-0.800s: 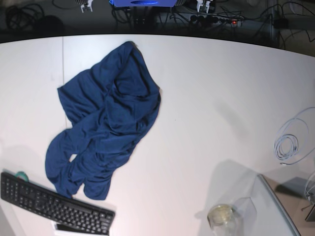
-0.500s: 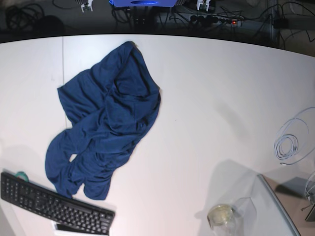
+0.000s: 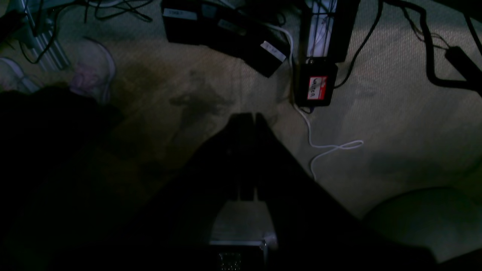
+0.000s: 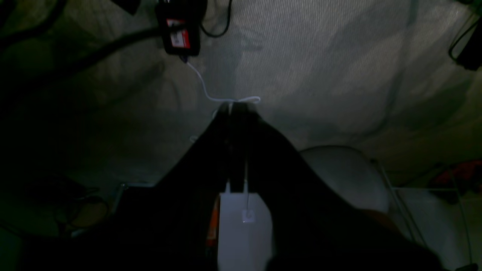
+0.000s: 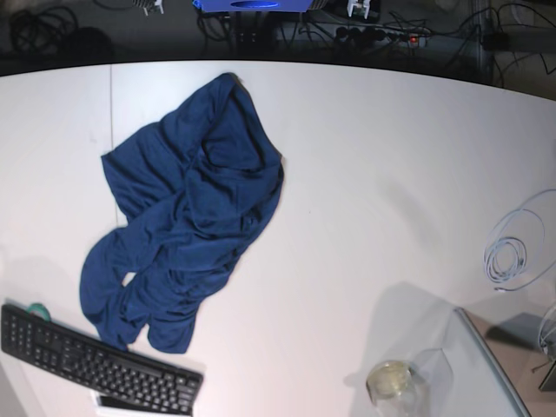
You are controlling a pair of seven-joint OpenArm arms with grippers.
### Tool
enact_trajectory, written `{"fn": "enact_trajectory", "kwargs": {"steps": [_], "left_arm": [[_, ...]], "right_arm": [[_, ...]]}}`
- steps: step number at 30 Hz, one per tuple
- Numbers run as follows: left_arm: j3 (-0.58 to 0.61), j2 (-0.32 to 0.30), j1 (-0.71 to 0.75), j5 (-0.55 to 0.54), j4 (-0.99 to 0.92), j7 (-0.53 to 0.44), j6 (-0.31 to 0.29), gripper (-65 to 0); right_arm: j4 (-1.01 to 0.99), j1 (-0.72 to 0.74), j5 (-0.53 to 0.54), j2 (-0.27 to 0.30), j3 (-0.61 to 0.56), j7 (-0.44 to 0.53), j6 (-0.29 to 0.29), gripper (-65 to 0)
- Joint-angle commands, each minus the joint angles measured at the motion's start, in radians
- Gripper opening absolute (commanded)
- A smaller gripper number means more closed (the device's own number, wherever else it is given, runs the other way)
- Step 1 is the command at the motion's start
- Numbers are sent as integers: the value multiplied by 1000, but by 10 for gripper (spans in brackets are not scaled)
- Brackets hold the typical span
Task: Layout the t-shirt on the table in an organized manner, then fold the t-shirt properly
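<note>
The navy-blue t-shirt (image 5: 187, 217) lies crumpled in a heap on the left half of the white table (image 5: 391, 174), reaching from near the far edge down to the keyboard. Both grippers hang beyond the table's far edge, over the dark floor and well away from the cloth. In the base view only the tips show at the top edge: the left gripper (image 5: 360, 9) and the right gripper (image 5: 152, 7). The left gripper (image 3: 247, 114) has its fingers pressed together with nothing between them. The right gripper (image 4: 231, 105) is likewise shut and empty.
A black keyboard (image 5: 95, 360) lies at the near left, touching the t-shirt's lower end. A coiled white cable (image 5: 508, 252) sits at the right edge, and a glass jar (image 5: 391, 380) stands beside a clear panel (image 5: 486, 365) at the near right. Cables and power boxes (image 3: 315, 84) litter the floor.
Both gripper tips have slipped slightly further out of the top of the base view. The t-shirt has not moved.
</note>
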Motion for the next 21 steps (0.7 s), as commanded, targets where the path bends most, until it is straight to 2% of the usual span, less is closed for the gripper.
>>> {"fn": "enact_trajectory", "kwargs": {"steps": [1,5,9,12,15,19,21], "left_arm": [[1,-4,33,5,26,-16,4,-650],[1,-23,187,5,215,-120,3,-650],[1,-56,326,-4,421,-154,3,-650],[-5,-84,403,-4,562,-156,3,-650],[-11,-109,486,-6,720,-156,3,-650],[-12,-119,566,-6,922,-154,3,-650],[-12,-119,592,-6,1017,-149,3,-650]], "right_arm": [[1,-16,-1,3,2,-6,3,-645],[23,-59,2,23,7,-6,1,-645],[213,-200,38,44,45,-48,0,-645],[468,-337,42,58,110,-147,0,-645],[853,-518,42,52,176,-232,0,-645],[1265,-677,41,16,202,-316,0,-645],[1400,-714,41,10,213,-328,1,-645]]}}
